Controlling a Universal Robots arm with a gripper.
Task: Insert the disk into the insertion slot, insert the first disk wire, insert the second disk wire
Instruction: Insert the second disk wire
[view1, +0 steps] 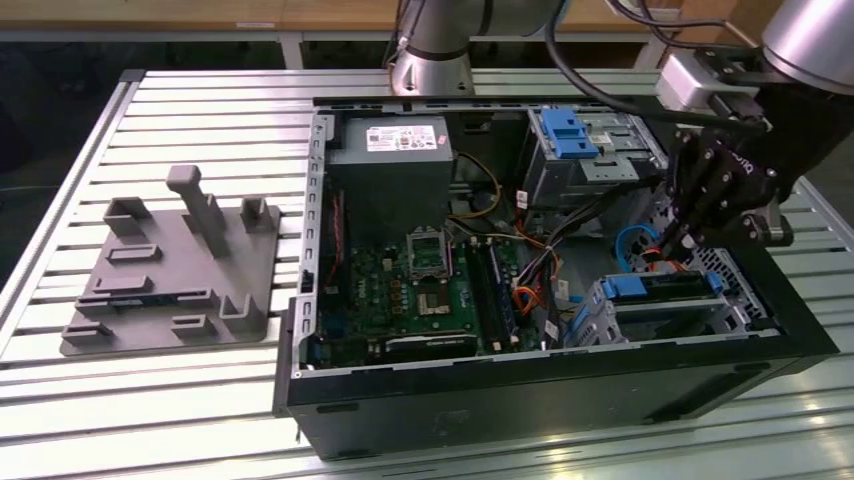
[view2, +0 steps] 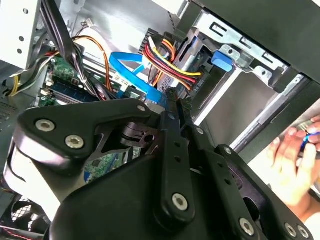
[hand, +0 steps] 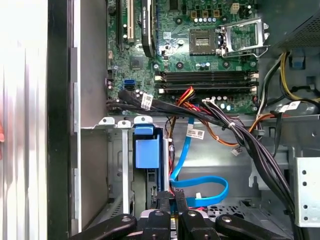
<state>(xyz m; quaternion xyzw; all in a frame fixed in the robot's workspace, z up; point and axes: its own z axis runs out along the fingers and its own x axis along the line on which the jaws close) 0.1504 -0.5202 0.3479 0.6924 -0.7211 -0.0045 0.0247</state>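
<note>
**One disk seated, wires at the gripper**

One disk (view1: 654, 288) already lies in the insertion slot (view1: 731, 300). In the exterior view you find it at about four o'clock from the motherboard (view1: 400, 290), inside the black computer case (view1: 534, 400). Its blue carrier end (hand: 147, 152) also faces you in the first wrist view.

The gripper (view1: 683, 245) hangs just beside the disk, at roughly twelve o'clock from it in the exterior view. Whether it is clenched on a plug or released, you cannot tell.

Right by the gripper (hand: 170, 200) runs the flat blue data wire (hand: 200, 187). A red-and-yellow power bundle (view2: 167, 62) sits close ahead of the gripper (view2: 172, 107) in the second wrist view.

Judge both wires as light and limp. The flat one probably holds its curl and springs back, so a hold on the cord would let the end wander. Take each by its hard plug body, square to the socket. The plug shells and the disk's socket edge are likely brittle, so press straight, never at an angle.

A person's hand (view2: 295, 165) is outside the case wall.
</note>
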